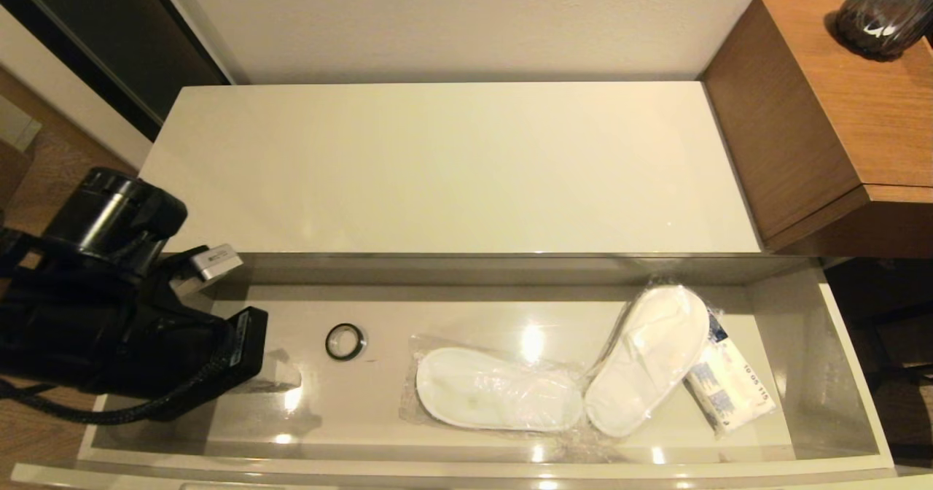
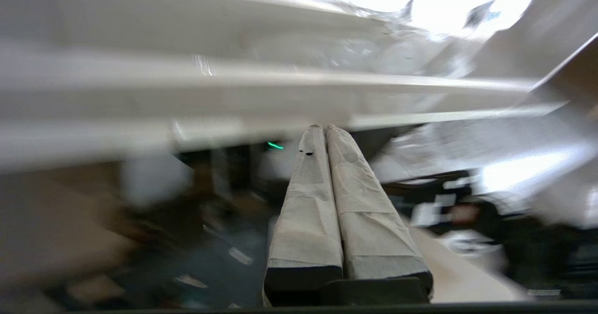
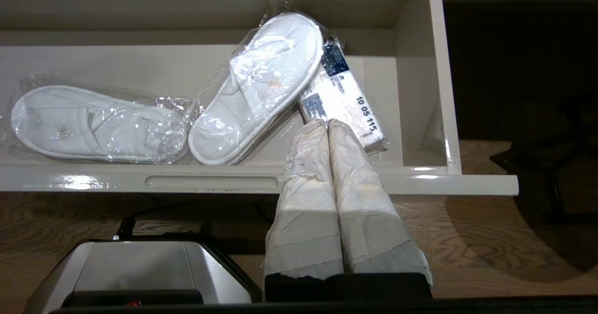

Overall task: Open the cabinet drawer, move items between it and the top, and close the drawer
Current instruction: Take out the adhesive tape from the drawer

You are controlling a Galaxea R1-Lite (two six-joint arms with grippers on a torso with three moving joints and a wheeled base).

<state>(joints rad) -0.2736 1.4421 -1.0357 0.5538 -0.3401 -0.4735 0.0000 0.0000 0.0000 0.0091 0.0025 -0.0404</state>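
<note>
The cabinet drawer (image 1: 849, 373) stands pulled out below the bare top (image 1: 452, 162). Inside lie a small black tape roll (image 1: 344, 342) toward the left and two white slippers in clear plastic, one flat (image 1: 499, 390) and one slanted (image 1: 649, 359). My left arm (image 1: 109, 315) hangs over the drawer's left end; its gripper (image 2: 323, 128) is shut on nothing, near a pale edge. My right gripper (image 3: 322, 123) is shut and empty, in front of the drawer's front rim (image 3: 117, 182), pointing toward the slanted slipper (image 3: 261, 85).
A white packet with blue print (image 1: 729, 384) lies beside the slanted slipper at the drawer's right end. A taller brown wooden unit (image 1: 838, 111) with a dark vase (image 1: 885, 9) stands at the right. My base (image 3: 140, 267) and wooden floor (image 3: 490, 239) lie before the drawer.
</note>
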